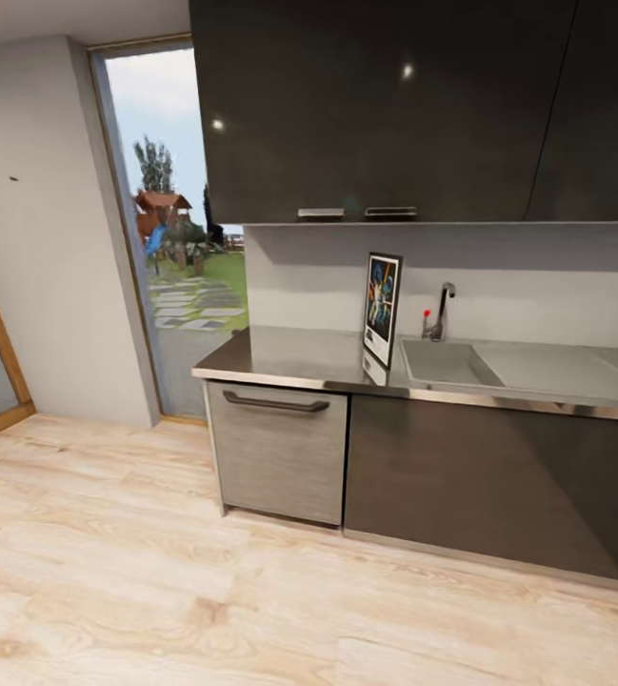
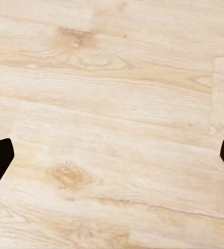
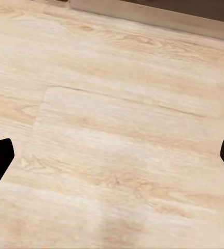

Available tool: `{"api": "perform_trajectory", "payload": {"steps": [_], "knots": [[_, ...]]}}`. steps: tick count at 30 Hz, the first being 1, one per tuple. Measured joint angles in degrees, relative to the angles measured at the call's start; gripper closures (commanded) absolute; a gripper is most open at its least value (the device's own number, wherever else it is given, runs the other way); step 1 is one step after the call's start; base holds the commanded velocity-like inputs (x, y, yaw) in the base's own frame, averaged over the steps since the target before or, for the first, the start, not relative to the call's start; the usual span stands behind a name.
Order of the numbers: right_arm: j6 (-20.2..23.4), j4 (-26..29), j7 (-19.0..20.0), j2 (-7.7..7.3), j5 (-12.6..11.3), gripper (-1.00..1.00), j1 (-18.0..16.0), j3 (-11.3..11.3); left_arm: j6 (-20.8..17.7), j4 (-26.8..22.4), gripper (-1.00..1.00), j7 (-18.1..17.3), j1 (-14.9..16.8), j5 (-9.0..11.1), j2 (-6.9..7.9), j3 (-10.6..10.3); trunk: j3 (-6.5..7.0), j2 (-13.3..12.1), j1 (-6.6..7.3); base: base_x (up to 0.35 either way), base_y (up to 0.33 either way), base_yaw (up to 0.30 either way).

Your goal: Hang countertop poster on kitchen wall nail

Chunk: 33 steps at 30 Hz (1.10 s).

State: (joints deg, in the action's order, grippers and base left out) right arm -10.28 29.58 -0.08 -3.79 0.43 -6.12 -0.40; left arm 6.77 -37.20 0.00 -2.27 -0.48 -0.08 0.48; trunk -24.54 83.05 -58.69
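One poster [image 1: 382, 307] – black frame, colourful figures – upright on countertop [image 1: 289, 357].

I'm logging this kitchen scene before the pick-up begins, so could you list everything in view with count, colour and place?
poster: one, black-framed, colourful, standing upright on the countertop left of the sink.
countertop: one, grey steel, along the back wall.
sink: one, grey, built into the countertop.
tap: one, metallic, behind the sink.
wall nail: one, dark speck, on the pale left wall.
upper cabinets: dark, glossy, above the countertop.
drawer front: one, brushed metal, under the countertop's left end.
window: one, tall, showing a garden.
floor: pale wood planks.
left gripper: fingers apart, above the floor.
right gripper: fingers apart, above the floor.
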Motion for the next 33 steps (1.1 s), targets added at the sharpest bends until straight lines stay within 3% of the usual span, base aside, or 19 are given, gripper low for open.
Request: {"api": "perform_trajectory", "payload": {"steps": [11,26,28,31,32,33], "knots": [[0.1,0.0,0.0,0.00,0.0,-1.00,0.0,0.1,0.0,0.0,-1.00,0.0,0.0,0.0,0.00,0.0,-0.46,0.0,0.00,0.310,-0.116,-0.085],[0.0,0.0,0.0,-0.17,-0.3,-1.00,0.0,-0.1,0.0,-0.6,-1.00,0.1,0.0,0.1,-0.19,-0.4,-0.30,0.0,-0.02,0.249,-0.154,-0.271],[-0.1,0.2,0.0,-0.68,-0.4,-1.00,0.0,-1.3,0.1,-1.3,-1.00,0.1,0.0,0.2,-0.29,-0.5,-0.28,0.0,-0.03,0.060,-0.034,-0.102],[-0.6,0.3,0.2,-1.39,-0.5,-1.00,0.0,-6.4,0.1,-4.7,-1.00,0.2,0.0,0.2,-0.82,-0.5,-0.26,0.0,-0.03,0.028,-0.016,-0.047],[-1.9,0.4,0.4,-1.72,-0.5,-1.00,0.0,-11.3,-0.2,-9.2,-1.00,0.2,0.0,0.2,-1.52,-0.5,-0.25,0.0,-0.03,0.008,-0.005,-0.013],[-3.9,0.6,0.7,-1.92,-0.5,-1.00,0.0,-14.3,-0.4,-14.4,-1.00,0.1,0.0,0.2,-2.22,-0.5,-0.25,0.0,-0.03,0.006,-0.004,-0.011]]}}
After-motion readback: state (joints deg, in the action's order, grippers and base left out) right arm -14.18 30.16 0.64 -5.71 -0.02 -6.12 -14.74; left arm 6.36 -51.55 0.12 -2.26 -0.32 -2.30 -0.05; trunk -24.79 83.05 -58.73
